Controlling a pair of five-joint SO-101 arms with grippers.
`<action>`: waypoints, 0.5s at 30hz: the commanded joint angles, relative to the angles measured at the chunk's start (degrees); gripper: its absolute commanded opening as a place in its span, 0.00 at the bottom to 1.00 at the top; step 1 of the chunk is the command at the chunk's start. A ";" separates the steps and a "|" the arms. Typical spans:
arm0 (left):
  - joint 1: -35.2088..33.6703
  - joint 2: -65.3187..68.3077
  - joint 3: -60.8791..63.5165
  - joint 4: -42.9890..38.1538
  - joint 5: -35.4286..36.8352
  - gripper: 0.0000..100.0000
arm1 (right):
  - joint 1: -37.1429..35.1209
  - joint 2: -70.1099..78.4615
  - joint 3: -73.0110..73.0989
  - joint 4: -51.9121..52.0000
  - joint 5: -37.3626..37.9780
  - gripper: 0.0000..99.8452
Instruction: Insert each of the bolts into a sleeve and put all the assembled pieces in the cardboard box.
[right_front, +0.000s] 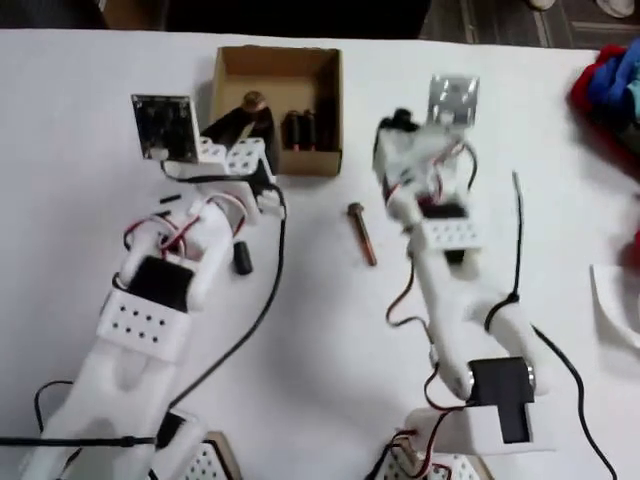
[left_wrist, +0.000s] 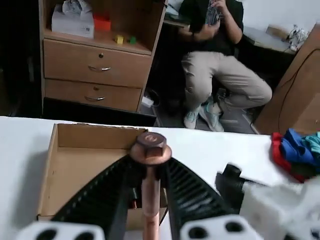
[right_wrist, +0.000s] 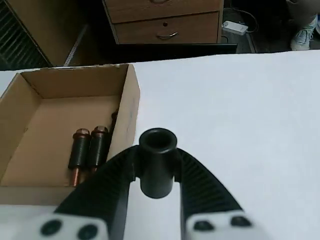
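**Q:** How far along is the task?

**A:** Partly done. Three assembled pieces (right_wrist: 90, 147) lie side by side in the cardboard box (right_front: 270, 72), close to the wall on the right arm's side. As judged from the layout, two pairs are left to do. One pair is held but not yet joined. A loose bolt (right_front: 361, 233) and a loose sleeve (right_front: 242, 258) lie well apart on the bench (right_front: 330, 340).

**Q:** How is the held pair gripped?

**A:** The left hand (left_wrist: 150, 167) pinches a bolt (left_wrist: 150, 146) just under its head. The head is uppermost and the shank runs down between the fingers, at the box's near edge. The right hand (right_wrist: 156, 156) is pressed onto a black sleeve (right_wrist: 158, 175). The sleeve stands upright with its bore open upward, over the bench just beside the box's outer wall.

**Q:** Where do bolt and sleeve stand relative to each other?

**A:** They are apart, each in its own hand, with the box's corner between them, and the bolt is not lined up over the bore. Both the insertion and the drop into the box appear to be outstanding for this pair.
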 joint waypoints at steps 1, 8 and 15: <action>0.97 -2.55 0.84 -3.43 1.05 0.03 | -0.75 -6.02 10.55 -12.79 -0.79 0.02; 0.97 -2.55 0.48 -3.78 1.05 0.03 | -7.78 -22.02 29.36 -20.88 -0.62 0.02; 1.93 -2.64 0.40 -6.24 1.05 0.03 | -14.20 -30.64 38.24 -21.67 12.13 0.02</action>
